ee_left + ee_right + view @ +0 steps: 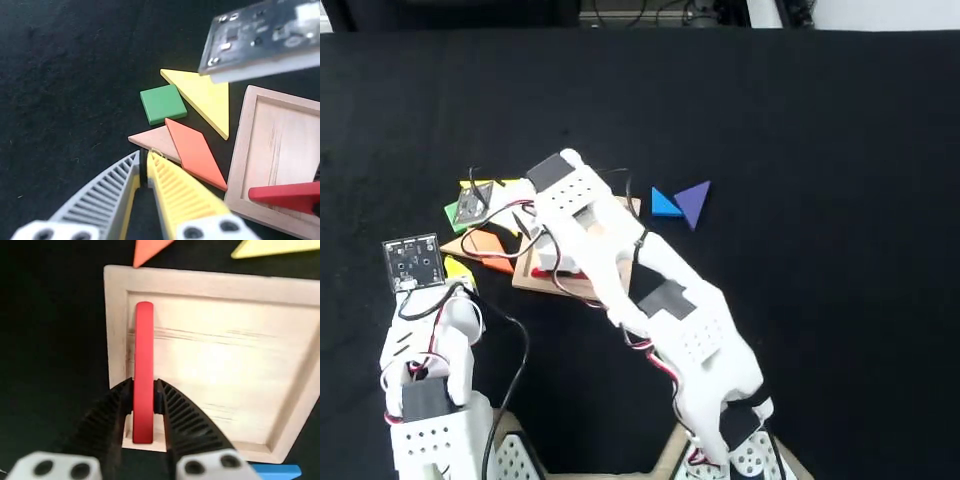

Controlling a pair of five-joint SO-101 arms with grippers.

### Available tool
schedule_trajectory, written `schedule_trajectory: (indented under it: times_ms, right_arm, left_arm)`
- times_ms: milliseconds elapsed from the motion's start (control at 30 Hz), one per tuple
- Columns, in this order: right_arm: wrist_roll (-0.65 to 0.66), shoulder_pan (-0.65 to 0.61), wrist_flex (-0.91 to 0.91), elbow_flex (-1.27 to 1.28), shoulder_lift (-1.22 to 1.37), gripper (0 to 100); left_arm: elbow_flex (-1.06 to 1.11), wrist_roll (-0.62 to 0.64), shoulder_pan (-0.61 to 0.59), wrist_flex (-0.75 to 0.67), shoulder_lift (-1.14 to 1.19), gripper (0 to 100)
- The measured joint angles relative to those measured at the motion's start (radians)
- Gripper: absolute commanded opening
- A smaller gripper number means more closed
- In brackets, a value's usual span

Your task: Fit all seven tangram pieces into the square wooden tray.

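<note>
My right gripper (143, 390) is shut on a red piece (143, 340), held on edge just inside one wall of the square wooden tray (210, 282). In the high view that arm lies over the tray (532, 280). My left gripper (147, 156) is shut with nothing in it, its tips touching or just over a tan triangle (156, 140). Beside it lie an orange parallelogram (196, 152), a green square (162, 103) and a yellow triangle (206, 95). A blue triangle (665, 204) and a purple triangle (695, 200) lie right of the tray.
The table is covered by a black cloth (820, 120), with open room at the back and right. The right arm's camera board (260, 35) hangs over the yellow triangle. Cables (515, 350) trail from the left arm.
</note>
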Motion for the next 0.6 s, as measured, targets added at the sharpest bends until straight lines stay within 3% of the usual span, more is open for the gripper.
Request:
schedule_trajectory:
  times_ms: [600]
  right_arm:
    - [-0.092,-0.023,0.003,0.000,0.000,1.5]
  left_arm:
    - [0.000,0.000,0.000,0.000,0.000,3]
